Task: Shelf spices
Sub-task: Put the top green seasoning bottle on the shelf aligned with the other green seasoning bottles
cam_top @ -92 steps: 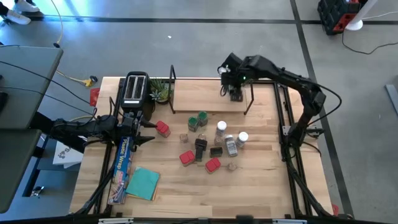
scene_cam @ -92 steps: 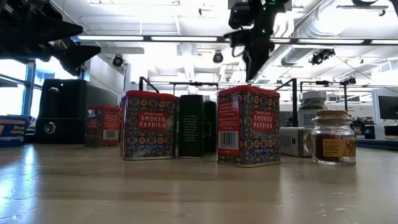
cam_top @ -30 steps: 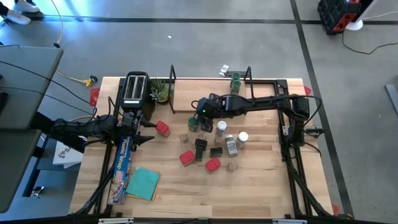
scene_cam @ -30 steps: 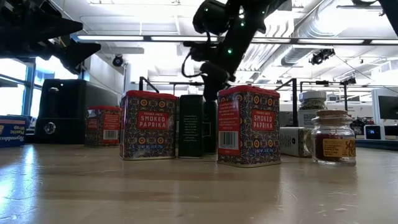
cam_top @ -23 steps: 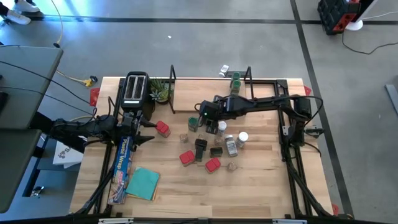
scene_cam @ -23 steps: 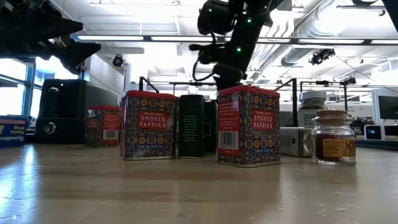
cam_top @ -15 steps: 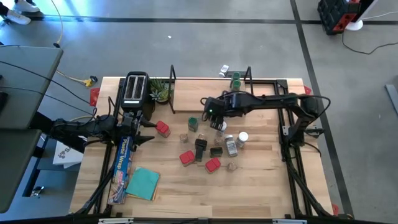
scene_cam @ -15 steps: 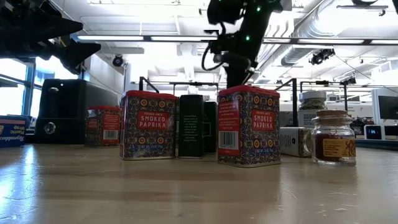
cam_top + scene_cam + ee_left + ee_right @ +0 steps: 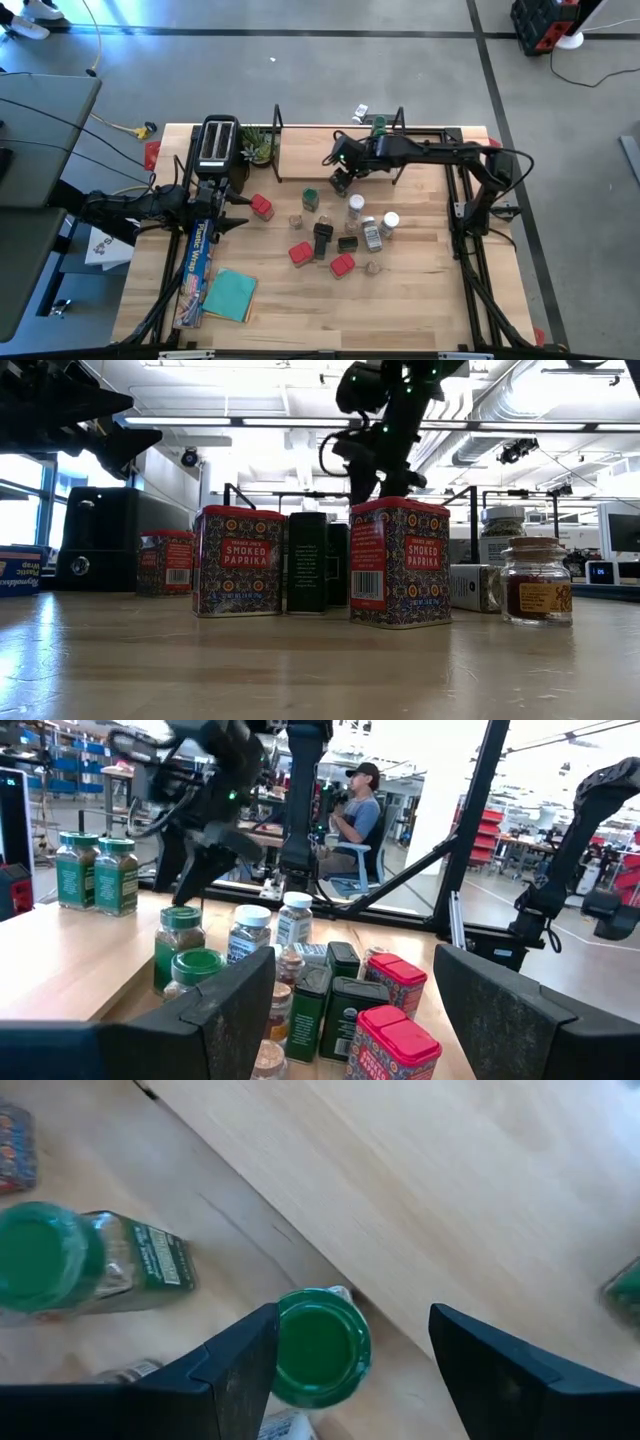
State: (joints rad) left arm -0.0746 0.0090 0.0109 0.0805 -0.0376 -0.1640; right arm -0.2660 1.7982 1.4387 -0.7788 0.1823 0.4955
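The shelf (image 9: 320,160) stands at the table's far side, with two green-lidded jars (image 9: 97,872) upright at its right end. More spices stand in a cluster in front of it: a green-lidded jar (image 9: 310,200), white-lidded jars (image 9: 355,206), dark jars (image 9: 322,236) and red tins (image 9: 300,253). My right gripper (image 9: 352,1342) is open and points down at the shelf's front edge. Another green-lidded jar (image 9: 320,1346) stands upright between its fingers, close to one finger (image 9: 245,1365). My left gripper (image 9: 236,212) waits open at the table's left. My right gripper comes from above, with its fingers on either side of the green lid (image 9: 320,1346). The lid lies close against one finger and a clear gap separates it from the other. Whether that finger touches the lid, I cannot tell.
A black toaster (image 9: 218,145) and a small plant (image 9: 256,148) stand left of the shelf. A long blue foil box (image 9: 197,262) and a teal cloth (image 9: 230,293) lie near left. A person (image 9: 356,810) sits beyond the table. The shelf board's middle is bare.
My right gripper has moved from over the shelf toward the table's near side, and lower. It is now at the shelf's front edge, and the arm lies over the shelf. Its fingers pointed down throughout.
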